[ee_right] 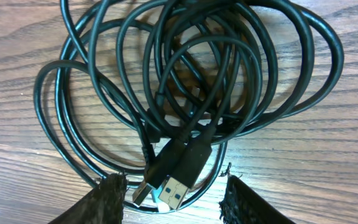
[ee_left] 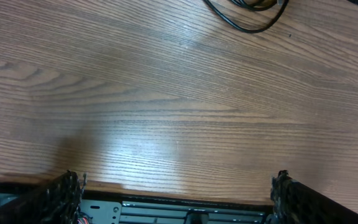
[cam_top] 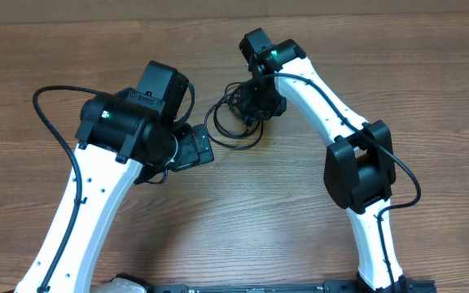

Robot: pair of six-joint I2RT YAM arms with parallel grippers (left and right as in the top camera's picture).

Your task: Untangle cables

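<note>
Right pincer sits astride the tangled cables.

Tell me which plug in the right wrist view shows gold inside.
Neither that I can see. The larger plug, on the right of the pair, shows a plain silver metal end. The smaller plug beside it looks plain silver.

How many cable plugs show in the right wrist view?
2. A large plug and a smaller plug lie side by side at the lower edge of the coiled cables; others may be hidden in the tangle.
</note>
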